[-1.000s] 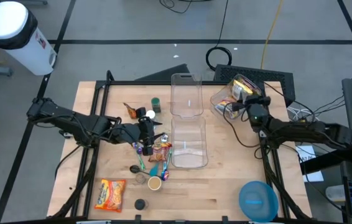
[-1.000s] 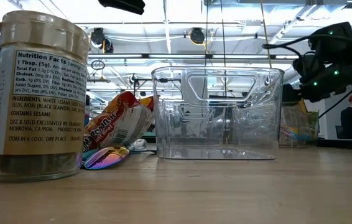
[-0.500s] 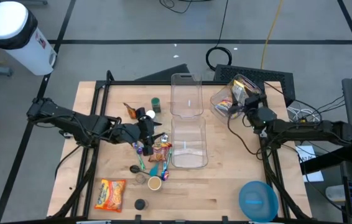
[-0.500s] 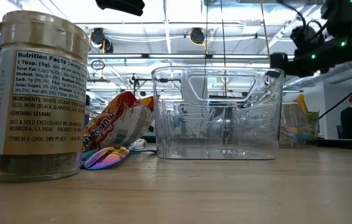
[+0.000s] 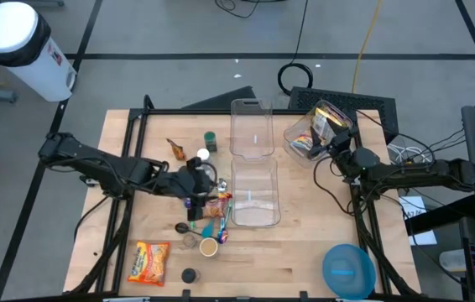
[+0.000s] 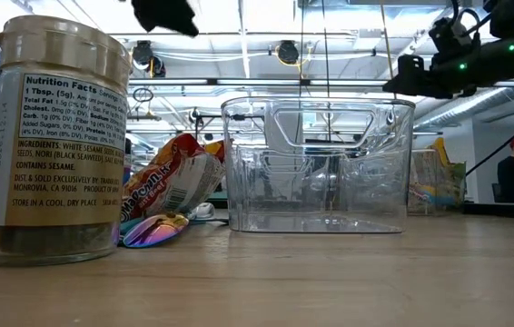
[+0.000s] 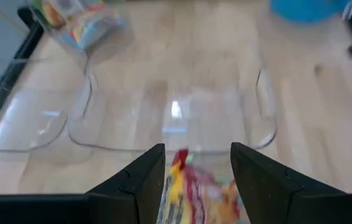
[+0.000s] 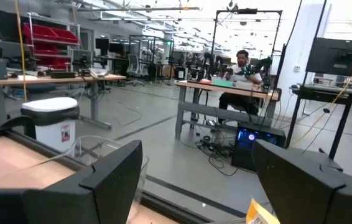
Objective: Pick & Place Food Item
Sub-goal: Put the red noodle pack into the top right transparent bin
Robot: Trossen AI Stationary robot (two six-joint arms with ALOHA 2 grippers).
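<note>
- The left gripper (image 5: 197, 186) hangs over the pile of small things at about 9 o'clock from the clear plastic open box (image 5: 255, 195). In the left wrist view its fingers (image 7: 142, 180) stand apart, released, with nothing pressed between them.
- Directly under those fingers lies the task's thing, as I judge it: a small red and yellow crinkled snack packet (image 7: 196, 190), just beside the near wall of the clear box.
- The packet looks light and soft. Its foil skin is probably slippery and will fold under pressure, so a gentle closing should be enough.
- The best place to hold is, I think, across the narrow middle of the packet or at a flat sealed end, where the film is stiffer.
- Risk: other small packets (image 5: 218, 220) lie touching or very near it, so the fingers may catch a neighbour too.
- The right gripper (image 5: 336, 152) waits in the air at about 2 o'clock from the clear box, near a clear tilted container of snacks (image 5: 307, 134); its fingers (image 8: 111, 177) are spread wide and hold nothing.
</note>
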